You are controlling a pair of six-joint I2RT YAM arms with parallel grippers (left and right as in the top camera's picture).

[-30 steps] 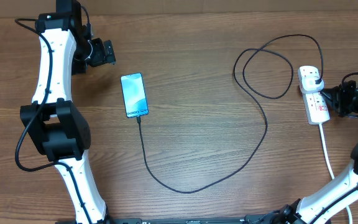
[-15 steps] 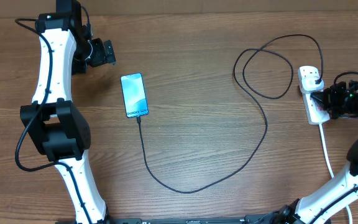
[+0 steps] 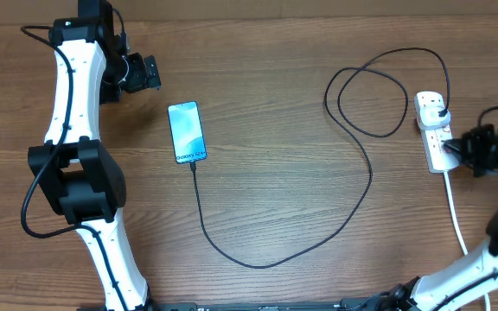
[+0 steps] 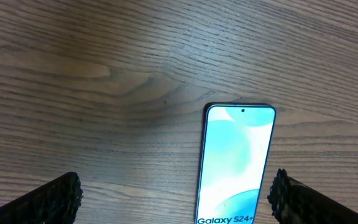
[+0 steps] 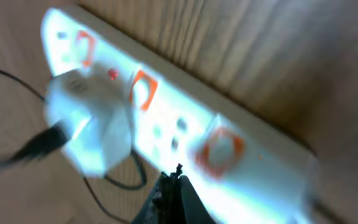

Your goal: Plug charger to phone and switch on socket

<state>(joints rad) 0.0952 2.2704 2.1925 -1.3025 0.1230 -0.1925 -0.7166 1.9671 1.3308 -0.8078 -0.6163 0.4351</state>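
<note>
Matte brown table (image 3: 275,52) of streaked wood grain. Slim rectangular phone (image 3: 188,131) flat on it left of centre, black-edged, glossy light-blue screen lit, small text at the near end. Thin black charger (image 3: 371,177) plugged into that near end, trailing toward the front edge, curving up to the right, crossing itself in one round loop, ending at a plug (image 3: 439,107) seated in the middle outlet of the socket (image 3: 430,128). Narrow white plastic strip, orange-red switch marks, thick white cord (image 3: 456,216) running off toward the front. Left gripper (image 3: 148,73) held at the far left, up-left of the phone and apart from it, textured black fingers (image 4: 51,199) spread wide, empty. Right arm reaching in from the right edge, right gripper (image 3: 448,149) at the strip's near half, on it or just above. Blurred in the wrist view, dark fingertips (image 5: 174,190) drawn together to one point, grasping nothing.
</note>
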